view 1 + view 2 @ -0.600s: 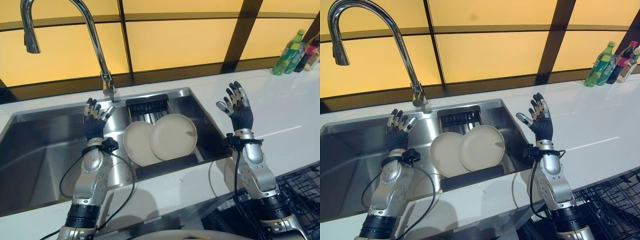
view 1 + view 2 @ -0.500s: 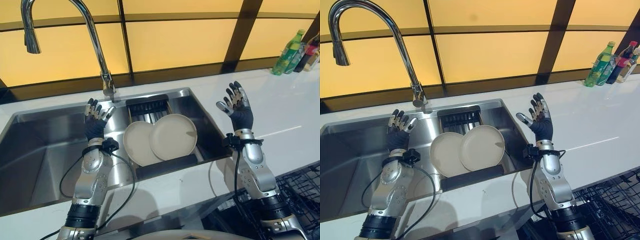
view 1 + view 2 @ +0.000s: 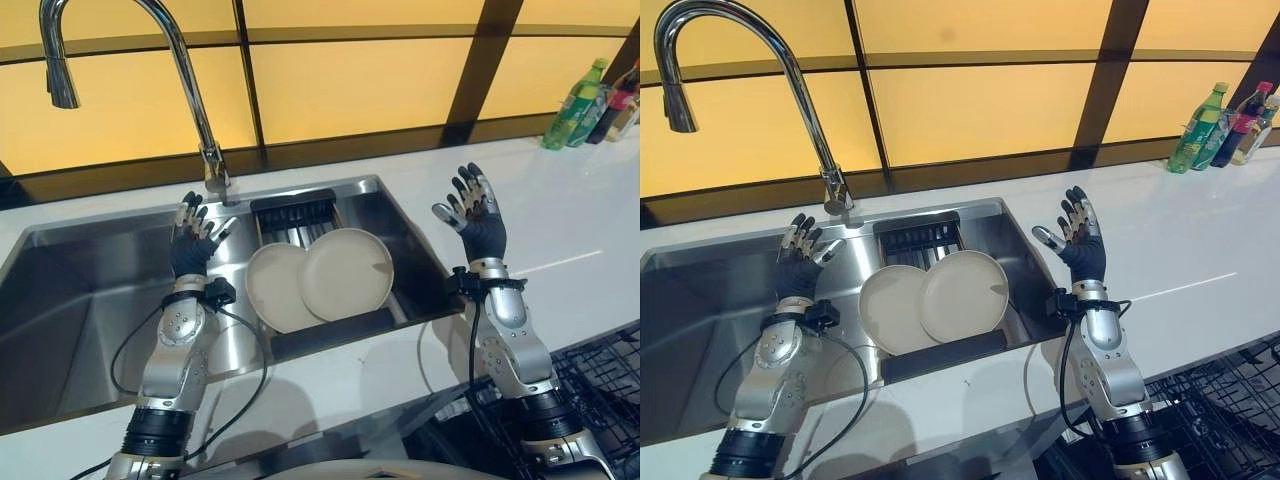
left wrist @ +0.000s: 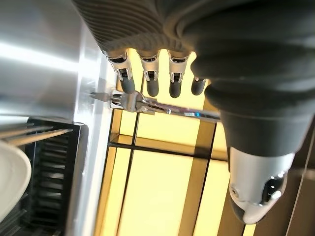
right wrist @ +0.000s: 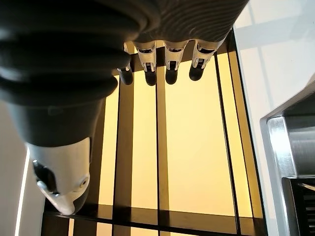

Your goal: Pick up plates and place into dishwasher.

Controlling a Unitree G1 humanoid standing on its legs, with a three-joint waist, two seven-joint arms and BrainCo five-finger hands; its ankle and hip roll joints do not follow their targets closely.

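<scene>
Two cream plates lean overlapping in the steel sink [image 3: 60,300], propped against a dark rack [image 3: 293,212] at the basin's 12 o'clock end. The right plate [image 3: 350,272] sits in front and covers part of the left plate [image 3: 272,288]; a dark strip [image 3: 335,333] lies along the lower edge of both.

Left hand [image 3: 190,248] held upright above the sink, at about 9 o'clock from the plates, near the left plate but apart from it. Fingers straight and spread, holding nothing; left wrist view confirms the fingers [image 4: 149,81] extended, plate rim at that view's edge.

Right hand [image 3: 478,220] raised upright over the white counter [image 3: 580,220], at 3 o'clock from the plates, just past the sink's right rim. Fingers spread wide, empty; right wrist view shows fingers [image 5: 170,64] straight.

Faucet [image 3: 190,90] arches from the sink's 12 o'clock rim. Bottles [image 3: 590,95] stand at the counter's far corner, 1 o'clock. Black wire dishwasher rack [image 3: 600,400] at 5 o'clock, below the counter edge.
</scene>
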